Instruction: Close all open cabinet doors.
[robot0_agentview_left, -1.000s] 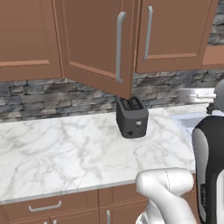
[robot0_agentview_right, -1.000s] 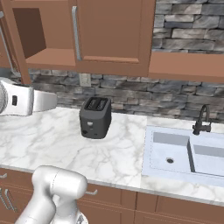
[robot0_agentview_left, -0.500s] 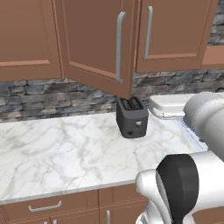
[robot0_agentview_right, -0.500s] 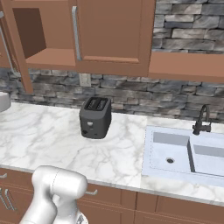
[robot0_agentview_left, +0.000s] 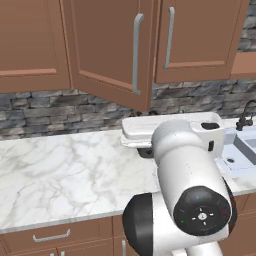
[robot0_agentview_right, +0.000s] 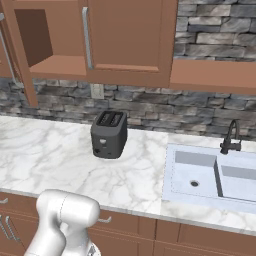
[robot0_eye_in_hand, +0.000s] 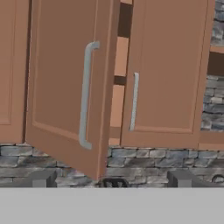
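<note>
The arm (robot0_agentview_left: 185, 170) has swung across the left base view since half a second ago and now covers most of the toaster (robot0_agentview_right: 108, 133), which stands where it stood. In the hand view the gripper (robot0_eye_in_hand: 111, 179) points at the wall cabinets, its two dark fingertips (robot0_eye_in_hand: 43, 178) set wide apart and holding nothing.

Left of the toaster, high on the wall, a shut cabinet door (robot0_agentview_left: 30, 42) lies flush. Next to it the open cabinet door (robot0_eye_in_hand: 70, 83) hangs swung outward, its lower corner reaching down toward the toaster and its long silver bar handle (robot0_eye_in_hand: 85, 94) above and between the fingertips, clear of both. Through the gap at the door's free edge the cabinet shelf (robot0_eye_in_hand: 117, 81) shows, and the right base view looks into that same open compartment (robot0_agentview_right: 42, 42). Right of the gap the closed cabinet door (robot0_eye_in_hand: 168, 70) sits flush, its own handle near its left edge.

Below the doors runs a grey stone backsplash (robot0_agentview_right: 165, 107), with a wall outlet (robot0_agentview_right: 96, 91) just above the toaster. The toaster stands on the marble counter (robot0_agentview_right: 60, 155). Right of the toaster lie the sink (robot0_agentview_right: 212, 172) and its dark faucet (robot0_agentview_right: 231, 137).
</note>
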